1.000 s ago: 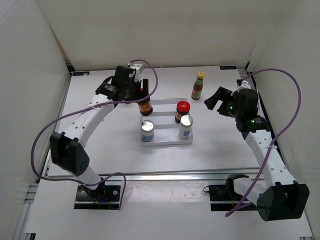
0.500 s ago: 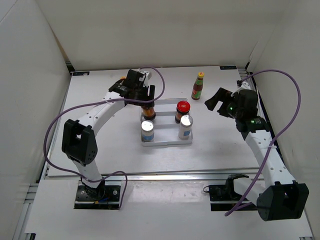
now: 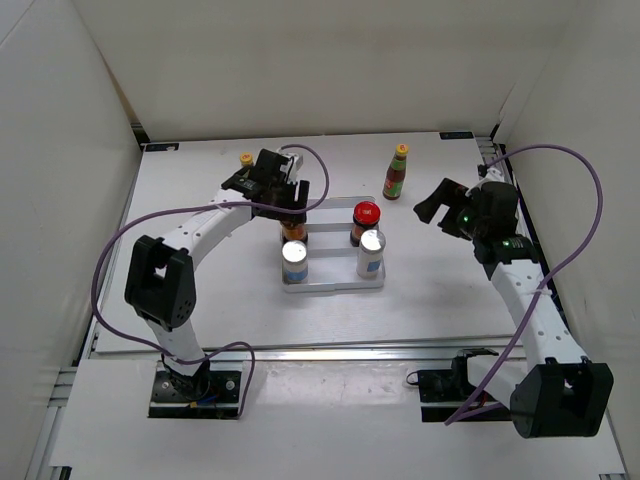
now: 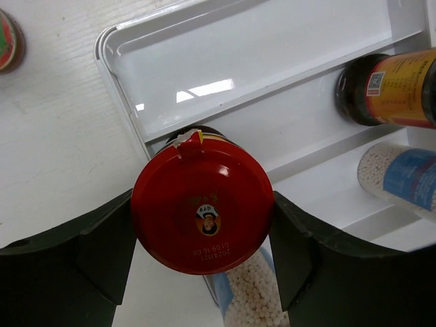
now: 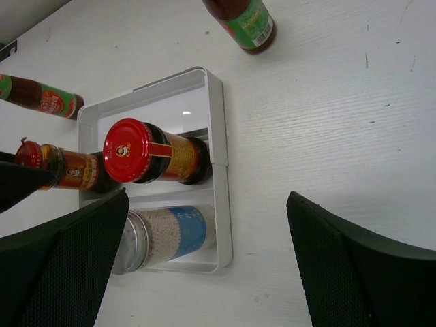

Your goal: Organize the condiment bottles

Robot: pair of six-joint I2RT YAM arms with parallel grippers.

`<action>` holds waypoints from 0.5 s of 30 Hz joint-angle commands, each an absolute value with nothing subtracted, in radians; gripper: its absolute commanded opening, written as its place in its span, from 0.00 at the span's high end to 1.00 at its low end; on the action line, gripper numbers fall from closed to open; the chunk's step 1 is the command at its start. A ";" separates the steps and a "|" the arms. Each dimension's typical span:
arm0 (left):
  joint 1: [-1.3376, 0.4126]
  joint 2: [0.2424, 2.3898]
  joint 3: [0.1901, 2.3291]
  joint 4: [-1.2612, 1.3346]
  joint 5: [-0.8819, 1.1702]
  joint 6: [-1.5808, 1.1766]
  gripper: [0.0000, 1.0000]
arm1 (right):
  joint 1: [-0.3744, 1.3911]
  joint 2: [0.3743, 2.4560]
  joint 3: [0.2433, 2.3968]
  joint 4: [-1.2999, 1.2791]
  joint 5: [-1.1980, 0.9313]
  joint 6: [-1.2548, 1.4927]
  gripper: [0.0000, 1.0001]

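Observation:
My left gripper (image 3: pixel 288 210) is shut on a squat dark jar by its red lid (image 4: pixel 202 208), with a finger (image 4: pixel 102 252) on each side. It holds the jar upright over the left end of the white ridged tray (image 3: pixel 333 282); I cannot tell whether the jar touches it. A second red-lidded jar (image 3: pixel 366 220) and two white shakers (image 3: pixel 295 260) (image 3: pixel 371 250) stand in the tray. One slim red-sauce bottle (image 3: pixel 397 172) stands behind the tray on the right. The other red-sauce bottle (image 3: pixel 246 160) shows its yellow cap behind the left arm. My right gripper (image 3: pixel 432 203) is open and empty, right of the tray.
White walls enclose the table on the left, back and right. In the right wrist view the tray's right rim (image 5: pixel 219 136) lies between the open fingers, with bare table (image 5: pixel 327 136) beside it. The tray's back slot (image 4: pixel 272 48) holds nothing.
My left gripper has carried the jar a little nearer and lower over the tray's left end. The yellow-capped bottle behind the left arm is now uncovered. The right arm has barely moved.

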State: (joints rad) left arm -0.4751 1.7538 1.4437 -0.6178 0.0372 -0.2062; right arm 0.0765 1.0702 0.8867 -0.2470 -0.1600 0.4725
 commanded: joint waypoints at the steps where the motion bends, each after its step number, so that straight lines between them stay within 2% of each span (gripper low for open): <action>1: -0.480 1.727 1.445 -0.535 0.029 -0.196 0.89 | 0.064 1.081 0.881 -0.189 -0.181 0.479 0.00; 4: -0.480 1.736 1.436 -0.535 0.029 -0.196 0.89 | 0.064 1.081 0.881 -0.189 -0.181 0.479 0.00; 8: -0.480 1.746 1.436 -0.535 0.020 -0.196 0.75 | 0.064 1.081 0.881 -0.189 -0.181 0.479 0.00; 10: -0.480 1.746 1.436 -0.535 0.020 -0.196 0.57 | 0.064 1.081 0.881 -0.189 -0.181 0.479 0.00; 13: -0.489 1.701 1.445 -0.535 -0.010 -0.196 0.00 | 0.064 1.071 0.891 -0.208 -0.181 0.488 0.00; 15: -0.489 1.671 1.471 -0.566 -0.032 -0.206 0.00 | 0.054 1.071 0.907 -0.222 -0.192 0.500 0.00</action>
